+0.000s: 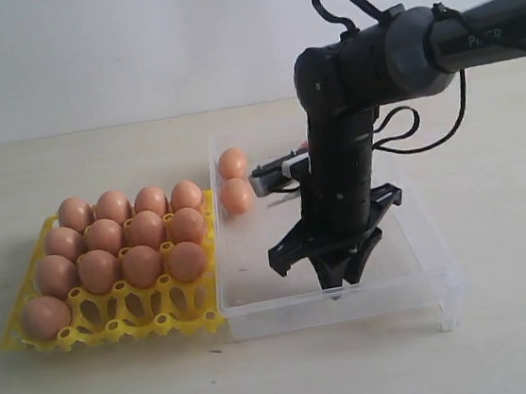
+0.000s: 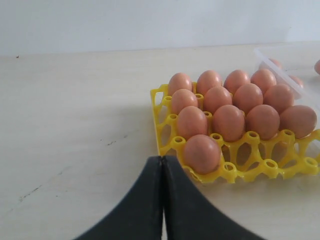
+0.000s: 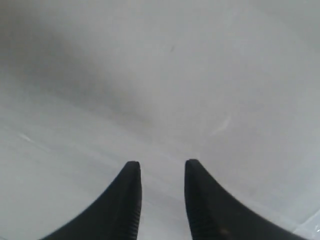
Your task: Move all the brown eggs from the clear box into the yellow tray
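Low inside the clear box (image 1: 333, 308), close to its front wall, the right claw (image 1: 335, 282) pointed down at the box's bare floor. Its fingers (image 3: 131, 200) were spread a little and gripped nothing. Two brown eggs (image 1: 233, 163) lay one just beside the other at the box's far left corner, well apart from that claw. The yellow tray (image 1: 152, 309) stood on the table (image 1: 124, 393) against the box's left wall. It carried thirteen eggs (image 1: 143, 266): three full rows of four at the back and a single egg (image 1: 46, 317) in the leftmost cup of the front row. Seen only through its own wrist camera, the left claw (image 2: 162, 160) was pressed together and held nothing, its tips aimed at the tray's near corner.
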`<state>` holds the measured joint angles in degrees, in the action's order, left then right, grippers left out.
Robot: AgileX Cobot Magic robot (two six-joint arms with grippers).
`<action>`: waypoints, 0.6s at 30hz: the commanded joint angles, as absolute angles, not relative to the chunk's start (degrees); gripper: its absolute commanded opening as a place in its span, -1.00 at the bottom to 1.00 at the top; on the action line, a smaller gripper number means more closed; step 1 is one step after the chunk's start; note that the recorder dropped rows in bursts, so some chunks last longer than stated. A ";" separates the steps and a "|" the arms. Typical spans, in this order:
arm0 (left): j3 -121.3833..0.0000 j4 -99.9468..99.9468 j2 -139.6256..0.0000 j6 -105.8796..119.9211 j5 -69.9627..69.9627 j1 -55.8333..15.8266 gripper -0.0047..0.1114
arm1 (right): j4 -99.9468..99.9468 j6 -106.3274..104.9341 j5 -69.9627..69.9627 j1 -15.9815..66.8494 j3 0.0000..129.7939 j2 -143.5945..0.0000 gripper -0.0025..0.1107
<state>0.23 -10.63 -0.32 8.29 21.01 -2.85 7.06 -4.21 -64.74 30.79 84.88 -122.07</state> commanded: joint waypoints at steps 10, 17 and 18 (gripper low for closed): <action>0.00 -10.68 0.00 8.34 20.46 -2.79 -0.92 | 9.47 -6.35 -63.60 34.51 75.82 -115.39 -0.43; 0.00 -10.68 0.00 8.34 20.46 -2.79 -0.92 | -1.85 -6.24 -47.04 33.10 77.79 -111.40 -0.42; 0.00 -10.68 0.00 8.34 20.46 -2.79 -0.92 | -2.77 -6.02 -44.83 32.50 78.48 -111.30 -0.40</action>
<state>0.23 -10.63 -0.32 8.29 21.01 -2.85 1.41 -5.82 -51.25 33.94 76.72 -112.42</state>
